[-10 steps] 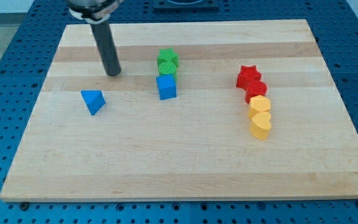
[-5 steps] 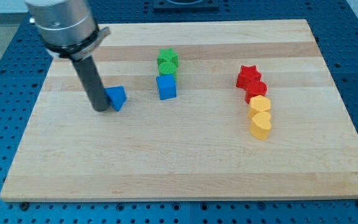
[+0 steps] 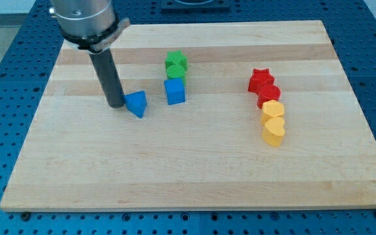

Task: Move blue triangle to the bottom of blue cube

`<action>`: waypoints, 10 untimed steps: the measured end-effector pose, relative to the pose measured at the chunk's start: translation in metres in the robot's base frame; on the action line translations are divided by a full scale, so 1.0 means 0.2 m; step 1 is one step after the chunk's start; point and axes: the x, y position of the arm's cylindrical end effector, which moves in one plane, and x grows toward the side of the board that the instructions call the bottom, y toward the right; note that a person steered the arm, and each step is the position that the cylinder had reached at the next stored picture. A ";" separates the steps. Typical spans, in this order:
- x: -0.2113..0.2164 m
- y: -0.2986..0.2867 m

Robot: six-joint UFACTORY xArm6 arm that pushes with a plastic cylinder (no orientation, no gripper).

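tip: my tip (image 3: pixel 116 104) touching small blue triangle block (image 3: pixel 136 103), on its left side
claw: none fitted, just a bare rod
done: triangle beside blue cube block (image 3: pixel 174 91), left of it
left: push it below the cube

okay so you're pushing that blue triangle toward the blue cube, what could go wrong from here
My tip sits against the blue triangle on its view-left side, level with the blue cube. If I push straight right, the triangle would likely hit the cube's side instead of ending up below it. That bump could also shove the cube into the green blocks touching its top. The pointed triangle might also twist off my tip.
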 end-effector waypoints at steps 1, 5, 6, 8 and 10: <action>0.09 0.15; 0.09 0.36; 0.12 0.31; 0.37 0.60; 0.24 0.69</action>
